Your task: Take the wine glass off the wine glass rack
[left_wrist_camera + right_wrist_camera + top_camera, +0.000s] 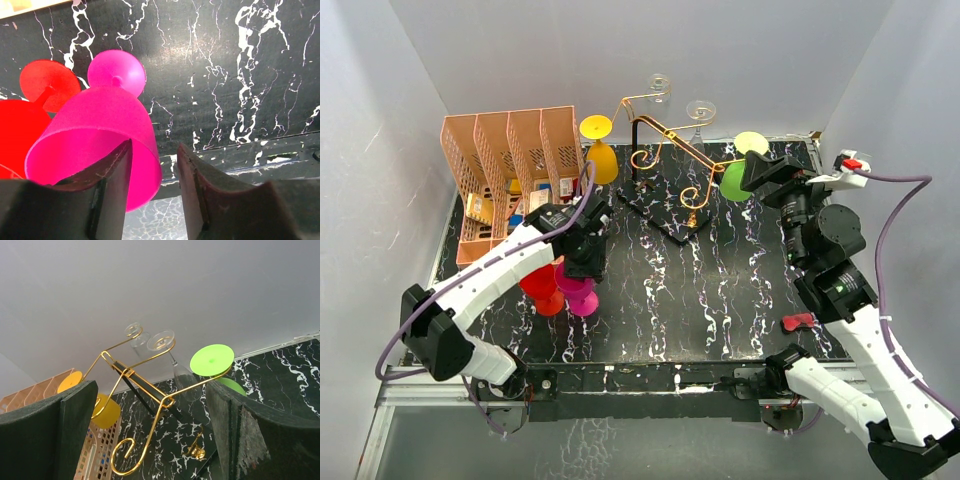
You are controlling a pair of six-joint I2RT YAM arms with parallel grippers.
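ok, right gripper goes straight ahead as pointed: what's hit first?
Likely a gold arm of the wine glass rack, roughly centred between the right gripper's open jaws; the green wine glass hangs just beside that line. Depth is unclear.

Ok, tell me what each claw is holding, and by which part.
Nothing is gripped. Left claw loosely straddles the rim of the pink glass, gap beside one finger; right claw is open, empty.

Top: high, looking down. Left wrist: close on table [225, 75]. Right wrist shares wine glass rack [145, 386].
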